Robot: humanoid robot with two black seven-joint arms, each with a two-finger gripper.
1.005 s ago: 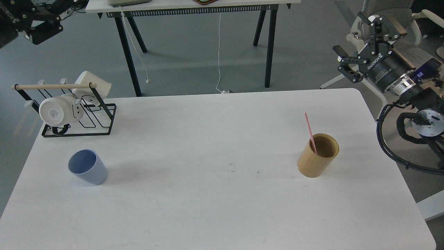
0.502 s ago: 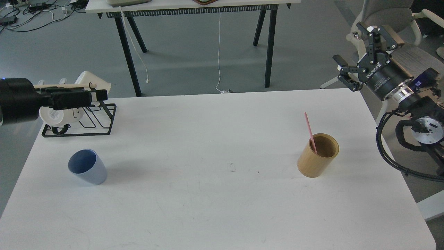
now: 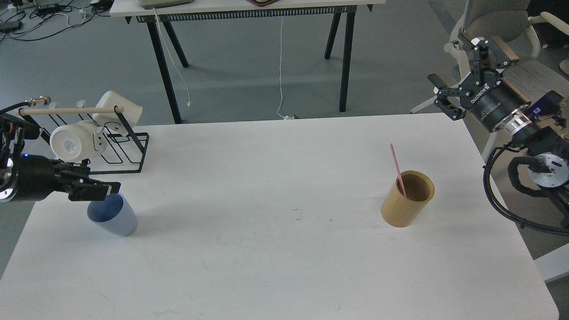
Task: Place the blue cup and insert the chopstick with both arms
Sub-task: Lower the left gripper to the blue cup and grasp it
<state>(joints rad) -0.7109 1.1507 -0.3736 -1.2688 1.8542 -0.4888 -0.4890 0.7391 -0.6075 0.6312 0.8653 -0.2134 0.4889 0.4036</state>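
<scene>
The blue cup (image 3: 113, 218) stands on the white table (image 3: 284, 266) at the left and leans a little. My left gripper (image 3: 101, 189) comes in from the left edge and hangs just over the cup's far rim. It is dark and seen side-on, so I cannot tell its fingers apart. The pink chopstick (image 3: 395, 165) stands slanted in the tan bamboo holder (image 3: 406, 202) at the right of the table. My right gripper (image 3: 450, 66) is open and empty, held above the table's far right corner, well away from the chopstick.
A black wire rack (image 3: 126, 155) with two white mugs (image 3: 71, 142) and a pale wooden dowel (image 3: 66, 110) stands at the back left, just behind my left gripper. A chair (image 3: 524, 26) and a second table (image 3: 249, 9) stand beyond the table.
My left arm has swung in from the upper left, passed in front of the rack and come down to the blue cup's far rim. My right gripper has barely moved.
</scene>
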